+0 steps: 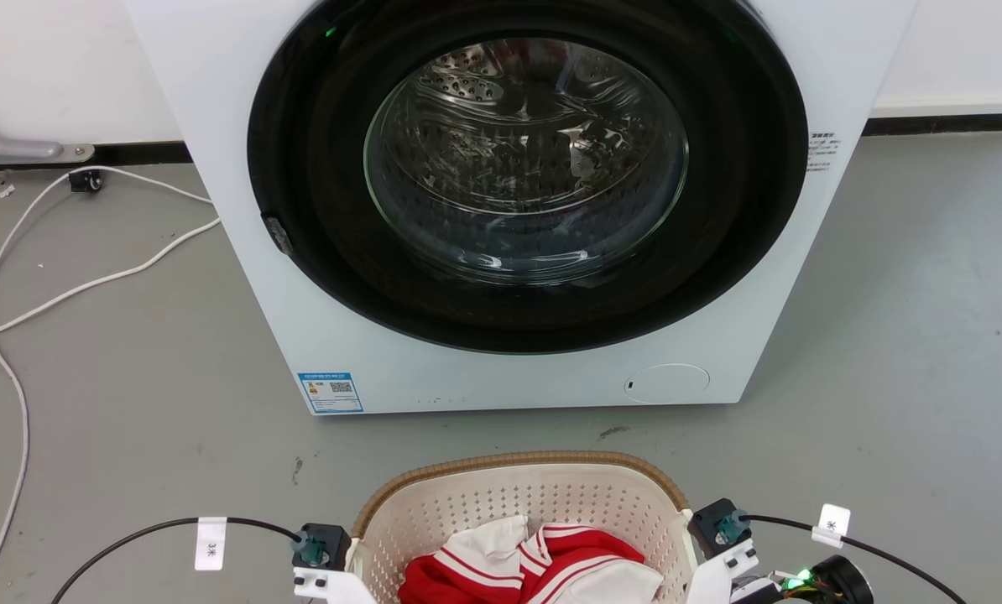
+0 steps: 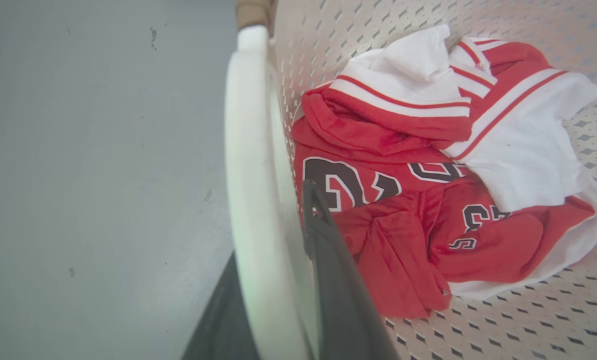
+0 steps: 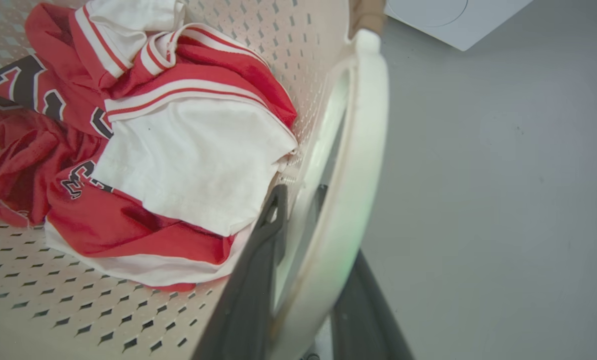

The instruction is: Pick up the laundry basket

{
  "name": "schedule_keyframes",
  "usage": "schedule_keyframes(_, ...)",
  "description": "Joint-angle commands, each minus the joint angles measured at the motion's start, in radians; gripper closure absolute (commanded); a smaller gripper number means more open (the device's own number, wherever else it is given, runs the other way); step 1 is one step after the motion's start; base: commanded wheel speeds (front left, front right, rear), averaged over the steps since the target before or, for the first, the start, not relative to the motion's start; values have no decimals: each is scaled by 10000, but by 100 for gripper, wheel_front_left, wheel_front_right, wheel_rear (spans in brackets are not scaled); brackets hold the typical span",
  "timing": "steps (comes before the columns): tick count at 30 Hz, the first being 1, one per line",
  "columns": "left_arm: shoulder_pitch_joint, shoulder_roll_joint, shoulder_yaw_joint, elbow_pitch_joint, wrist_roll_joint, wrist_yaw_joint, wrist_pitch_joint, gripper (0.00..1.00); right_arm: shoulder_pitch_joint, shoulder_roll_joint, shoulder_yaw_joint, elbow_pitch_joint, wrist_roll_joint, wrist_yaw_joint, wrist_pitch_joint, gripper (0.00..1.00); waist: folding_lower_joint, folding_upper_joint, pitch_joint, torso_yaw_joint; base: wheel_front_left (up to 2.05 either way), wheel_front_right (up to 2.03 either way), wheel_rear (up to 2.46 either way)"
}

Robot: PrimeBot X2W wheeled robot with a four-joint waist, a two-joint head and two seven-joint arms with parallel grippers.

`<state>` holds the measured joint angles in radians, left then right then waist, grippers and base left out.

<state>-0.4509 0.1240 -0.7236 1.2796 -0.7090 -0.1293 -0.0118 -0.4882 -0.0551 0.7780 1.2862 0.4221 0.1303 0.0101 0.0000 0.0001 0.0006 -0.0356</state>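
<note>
White cable [image 1: 14,277] snakes over the grey floor [image 1: 132,403] at far left. Your left gripper [image 2: 273,227] sits just beside the basket's left wall, wrist block and black lead showing at the near edge in the head view. One dark finger [image 2: 328,260] lies inside the wall and the other outside, closed on the left loop handle [image 2: 248,150], a smooth white plastic band.

The laundry basket [image 1: 518,460] is near centre, in front of the washing machine [image 1: 258,277]. It is cream plastic, perforated with small diamond holes, with rounded corners and a brown woven-look rim. Inside is a crumpled red-and-white jersey [image 1: 543,562], soft knit, with dark numerals. The machine is a white box with a round black door and a domed glass window [image 1: 526,159].

Your right gripper [image 3: 300,195] mirrors the left at the basket's right wall. Its fingers [image 3: 258,260] straddle and clamp the right loop handle [image 3: 363,150].
</note>
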Motion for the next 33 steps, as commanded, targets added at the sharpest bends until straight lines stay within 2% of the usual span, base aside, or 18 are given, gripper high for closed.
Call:
schedule_keyframes(1,-156,164,-27,-9,-3,-12,-103,100,110,-142,74,43,-15,7,37,100,0,-1,-2,-1,0,0,0)
schedule_keyframes(33,-249,189,-518,69,-502,-12,-264,100,74,-234,295,47,182,7,1,100,0,-1,-47,-20,0,0,0)
